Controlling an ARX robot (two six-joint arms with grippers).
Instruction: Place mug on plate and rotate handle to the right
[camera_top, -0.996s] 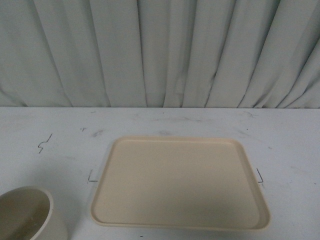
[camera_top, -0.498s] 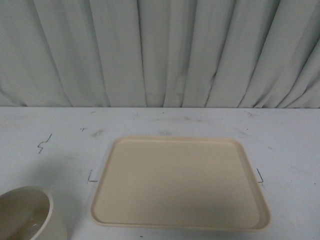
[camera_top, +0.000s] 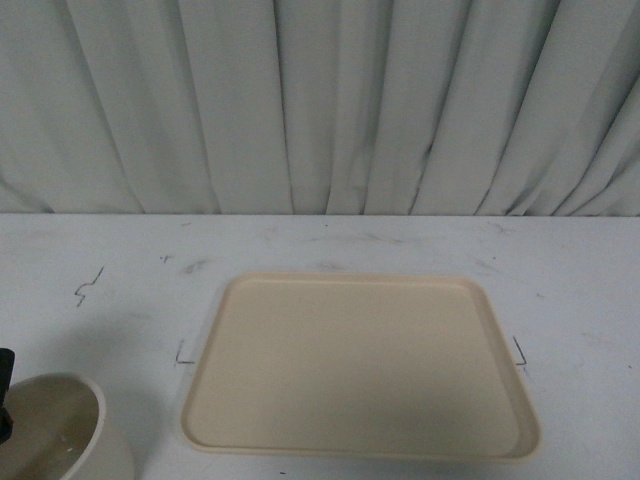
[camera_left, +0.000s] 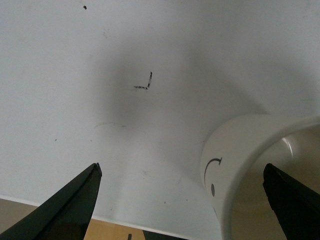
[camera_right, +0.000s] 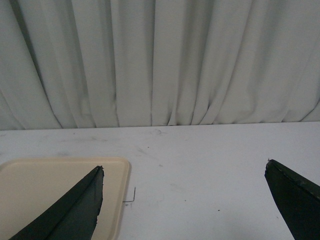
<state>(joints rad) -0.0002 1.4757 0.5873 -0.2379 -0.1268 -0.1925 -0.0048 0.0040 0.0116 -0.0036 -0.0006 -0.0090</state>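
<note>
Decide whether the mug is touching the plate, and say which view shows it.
Apart. The front view shows the mug left of the plate, with a strip of bare white table between them.

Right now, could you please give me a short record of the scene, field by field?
mug: on the table, left of the plate, not on it
plate: nothing on it
handle: not visible in any view
face print: shows on the mug's side in the left wrist view
left claw: open, mug wall between its fingers
right claw: open, holding nothing, above the table beside the plate
</note>
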